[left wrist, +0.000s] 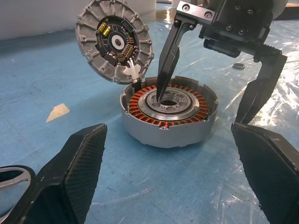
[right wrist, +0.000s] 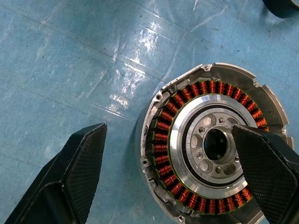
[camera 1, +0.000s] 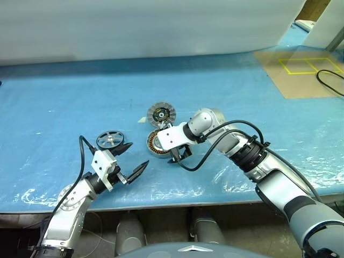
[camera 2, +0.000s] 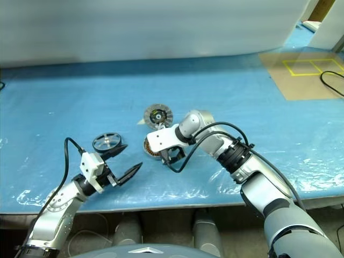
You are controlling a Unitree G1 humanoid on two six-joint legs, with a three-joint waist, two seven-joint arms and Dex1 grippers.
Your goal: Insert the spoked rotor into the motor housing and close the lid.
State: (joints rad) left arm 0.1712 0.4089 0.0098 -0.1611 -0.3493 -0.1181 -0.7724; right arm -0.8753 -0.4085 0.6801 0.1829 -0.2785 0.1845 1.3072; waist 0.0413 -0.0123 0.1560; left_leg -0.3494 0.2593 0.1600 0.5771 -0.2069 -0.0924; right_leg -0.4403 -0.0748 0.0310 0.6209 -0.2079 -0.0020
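The motor housing (camera 1: 155, 144), a round metal cup with copper windings, sits mid-table. The lid (left wrist: 114, 39), a ribbed grey disc, stands tilted against the housing's far rim with its inner face showing. The spoked rotor (camera 1: 109, 140) lies flat on the blue sheet to the housing's left. My right gripper (camera 1: 180, 155) is open and straddles the housing (left wrist: 168, 109): one finger (left wrist: 166, 70) is over the silver hub beside the centre hole, the other (left wrist: 261, 88) stands outside the wall. My left gripper (camera 1: 134, 158) is open and empty, between rotor and housing, pointing at the housing.
A brown board (camera 1: 301, 75) with yellow tape lines and a black cable (camera 1: 330, 80) lie at the back right. A white wall (camera 1: 150, 27) runs along the back. A small tape scrap (camera 1: 141, 120) lies near the lid. The table edge (camera 1: 161, 200) is close in front.
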